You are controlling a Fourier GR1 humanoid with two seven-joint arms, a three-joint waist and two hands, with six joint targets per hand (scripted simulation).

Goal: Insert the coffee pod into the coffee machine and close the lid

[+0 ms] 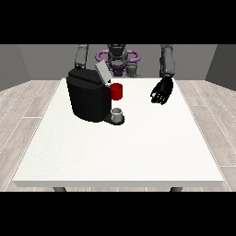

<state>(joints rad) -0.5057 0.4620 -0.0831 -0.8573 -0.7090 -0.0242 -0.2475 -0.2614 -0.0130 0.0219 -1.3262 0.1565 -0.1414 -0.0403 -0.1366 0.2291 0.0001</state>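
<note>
Currently, front view only. White table [138, 152] carries a black coffee machine [88, 99] near its far edge, toward the far corner at the view's left. Machine lid [102, 72] is raised, tilted up and back from the top of the body. A red thing at the machine [117, 91] sits on the side of the body facing the view's right, just below the lid hinge. Below it, on the machine's low base, stands a grey thing [118, 113], small and cup-shaped; cannot tell whether it is the pod. No other grey item is plainly visible on the table surface.

Hand at the view's right [162, 92] hangs above the table close to the far edge, well apart from the machine and touching nothing. Its fingers point downward, spread and only slightly bent, holding nothing: relaxed, open posture. Forearm [167, 62] rises from it toward the robot's shoulder.

Hand at the view's left does not show; only its arm [81, 56] is visible, descending behind the machine body. Cannot tell that hand's state.
</note>
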